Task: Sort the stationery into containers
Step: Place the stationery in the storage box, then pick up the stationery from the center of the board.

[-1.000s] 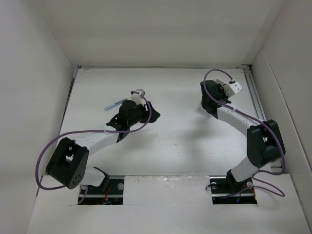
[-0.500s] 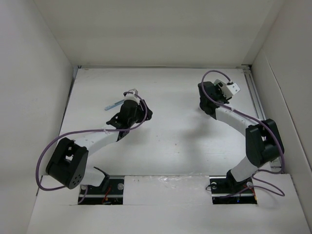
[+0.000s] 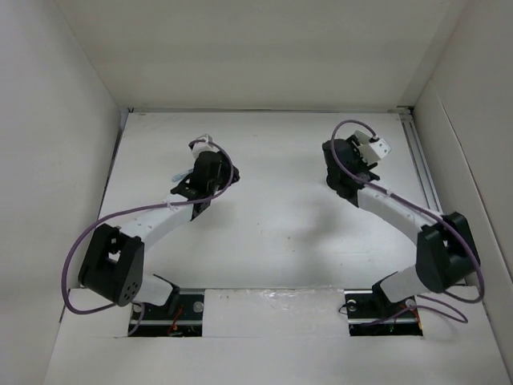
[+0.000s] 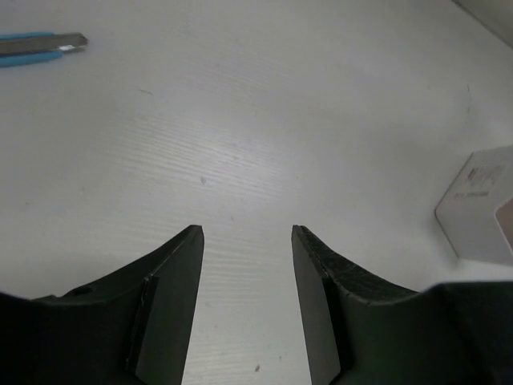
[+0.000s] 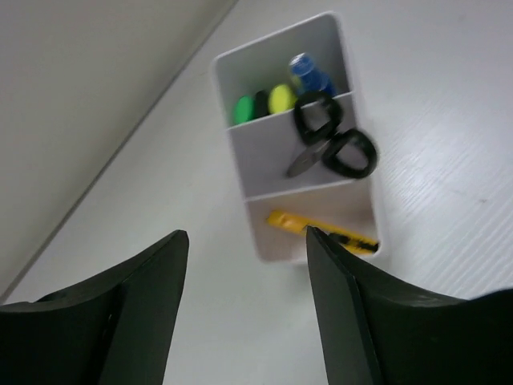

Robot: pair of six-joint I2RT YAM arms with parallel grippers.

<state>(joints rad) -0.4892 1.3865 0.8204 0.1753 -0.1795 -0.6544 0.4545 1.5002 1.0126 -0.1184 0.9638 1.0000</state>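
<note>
Now left fingers (image 4: 172, 305) and right fingers (image 5: 144, 289) are being held open, empty; the bluish box cutter (image 4: 36, 46) is being judged light, stiff, slick: best pinched mid-handle.

A matte white flat surface (image 3: 280, 233) is filling the middle of the top view, and plain white panel walls are boxing it in: a left wall (image 3: 56, 160), a back wall (image 3: 264, 56) and a right wall (image 3: 473, 144). Soft, even light is coming down from above, and faint grey shadows are lying on the surface. A thin metal rail (image 3: 416, 152) is running along its right edge, and a white ledge (image 3: 272, 309) is crossing the near edge. Up close in the left wrist view, the surface is showing fine parallel grain lines and tiny dark specks.
</note>
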